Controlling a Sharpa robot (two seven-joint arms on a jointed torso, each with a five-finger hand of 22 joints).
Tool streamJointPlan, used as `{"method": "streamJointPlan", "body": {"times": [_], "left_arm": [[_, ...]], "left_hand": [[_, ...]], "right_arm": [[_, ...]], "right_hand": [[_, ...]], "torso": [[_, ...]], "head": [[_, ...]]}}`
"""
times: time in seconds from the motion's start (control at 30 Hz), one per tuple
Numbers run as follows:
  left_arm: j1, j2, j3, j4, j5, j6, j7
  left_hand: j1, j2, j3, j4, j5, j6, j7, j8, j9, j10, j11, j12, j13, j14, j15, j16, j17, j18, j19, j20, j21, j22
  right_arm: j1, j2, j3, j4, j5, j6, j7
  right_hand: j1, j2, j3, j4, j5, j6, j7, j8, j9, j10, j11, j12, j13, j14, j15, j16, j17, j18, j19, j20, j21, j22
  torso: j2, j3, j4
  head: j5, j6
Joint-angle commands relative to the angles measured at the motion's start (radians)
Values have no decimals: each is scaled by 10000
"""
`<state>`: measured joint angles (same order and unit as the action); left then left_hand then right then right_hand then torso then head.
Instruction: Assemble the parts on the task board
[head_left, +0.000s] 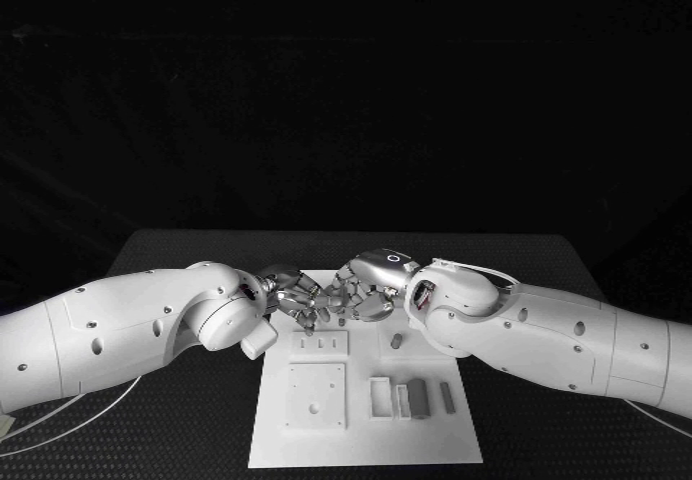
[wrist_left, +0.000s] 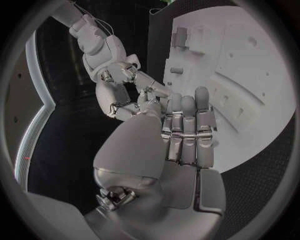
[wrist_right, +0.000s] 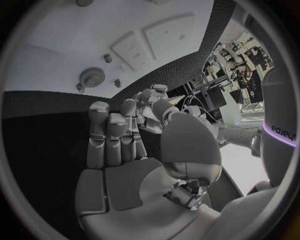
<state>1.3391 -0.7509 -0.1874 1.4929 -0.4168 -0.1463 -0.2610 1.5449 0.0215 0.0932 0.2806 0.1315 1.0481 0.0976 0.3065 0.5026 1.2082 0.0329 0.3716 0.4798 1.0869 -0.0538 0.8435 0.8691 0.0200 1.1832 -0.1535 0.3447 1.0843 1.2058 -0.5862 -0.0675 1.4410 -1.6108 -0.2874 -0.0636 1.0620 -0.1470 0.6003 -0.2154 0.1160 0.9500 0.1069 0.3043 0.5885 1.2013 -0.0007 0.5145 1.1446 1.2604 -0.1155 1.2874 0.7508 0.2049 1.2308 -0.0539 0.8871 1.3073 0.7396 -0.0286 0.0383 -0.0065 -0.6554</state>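
Both white arms reach in from the sides, meeting mid-scene. Left hand (head_left: 293, 297) and right hand (head_left: 369, 285) sit fingertips together, fingers interlocking. Cannot tell whether either holds anything; palm fingers lie straight in wrist views.

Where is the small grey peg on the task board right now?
In the head view the small grey peg stands on the task board, toward its far right, just under the right hand and right of the slotted plate.
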Motion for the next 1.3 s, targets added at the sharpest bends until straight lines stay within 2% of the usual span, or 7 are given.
{"method": "streamJointPlan", "body": {"times": [0.03,0.3,0.6,0.83,0.97,1.2,1.3], "left_arm": [[1,8,2,10,-23,-168,15],[1,-5,2,-85,-6,-60,-35],[2,13,4,-301,-1,548,-367],[7,105,9,-509,-326,912,-936],[15,244,13,-679,-635,1149,-1588],[55,578,15,-1089,-1956,1308,-2391],[89,715,15,-1233,-2370,1389,-2628]], "left_hand": [[179,119,187,-119,84,206,-112,289,343,195,-100,72,23,149,-69,74,23,356,95,-11,82,42],[168,207,116,-105,588,284,-181,416,631,303,-175,194,183,207,-159,274,135,334,171,-108,169,300],[60,213,38,-60,944,352,-253,547,958,357,-245,357,385,226,-242,527,254,323,231,-193,283,588],[-64,210,23,-9,970,423,-319,649,1257,429,-317,521,567,276,-325,759,344,324,320,-272,403,857],[-167,192,22,12,1028,489,-368,713,1443,489,-370,638,682,331,-386,911,390,328,395,-328,487,1031],[-342,186,17,-9,1332,647,-485,888,1825,631,-505,962,947,485,-538,1276,456,344,585,-464,713,1418],[-443,167,3,-32,1543,740,-566,1020,2044,711,-590,1163,1092,578,-638,1502,487,355,691,-547,858,1641]], "right_arm": [[3,-32,8,-41,170,-85,46],[4,-273,9,-80,658,-728,214],[2,-786,39,-50,1582,-1860,484],[6,-1102,161,-225,1961,-2021,473],[8,-1140,305,-453,2434,-2071,504],[29,-1160,460,-757,3098,-2058,549],[46,-1159,486,-838,3185,-2042,559]], "right_hand": [[-50,-132,5,51,-2,-315,151,-198,-92,-208,97,-61,-41,-34,138,-78,16,569,-84,-28,-64,168],[-166,-569,114,436,-3,-995,450,-643,-272,-735,392,-447,-447,-446,428,-339,-37,569,-457,141,-361,124],[-94,-666,149,608,-8,-1090,488,-713,-309,-720,427,-452,-587,-458,464,-326,-20,569,-446,172,-387,138],[-47,-658,157,615,-10,-1081,486,-711,-309,-715,426,-448,-613,-454,463,-321,-17,569,-439,170,-390,141],[-10,-648,162,612,-11,-1077,486,-711,-309,-715,426,-446,-632,-457,463,-321,-15,569,-439,169,-395,143],[45,-605,158,600,-14,-1070,485,-709,-310,-714,425,-440,-664,-462,463,-321,-13,569,-439,169,-402,148],[63,-590,153,592,-16,-1071,485,-711,-311,-715,425,-438,-675,-464,463,-321,-12,569,-440,170,-405,149]], "torso": [[-1,3,2],[4,20,0],[5,33,-8],[-5,31,-23],[-3,46,-28],[-10,33,25],[-9,54,27]], "head": [[1,4],[14,10],[55,-24],[64,-35],[71,-43],[72,-87],[71,-122]]}}
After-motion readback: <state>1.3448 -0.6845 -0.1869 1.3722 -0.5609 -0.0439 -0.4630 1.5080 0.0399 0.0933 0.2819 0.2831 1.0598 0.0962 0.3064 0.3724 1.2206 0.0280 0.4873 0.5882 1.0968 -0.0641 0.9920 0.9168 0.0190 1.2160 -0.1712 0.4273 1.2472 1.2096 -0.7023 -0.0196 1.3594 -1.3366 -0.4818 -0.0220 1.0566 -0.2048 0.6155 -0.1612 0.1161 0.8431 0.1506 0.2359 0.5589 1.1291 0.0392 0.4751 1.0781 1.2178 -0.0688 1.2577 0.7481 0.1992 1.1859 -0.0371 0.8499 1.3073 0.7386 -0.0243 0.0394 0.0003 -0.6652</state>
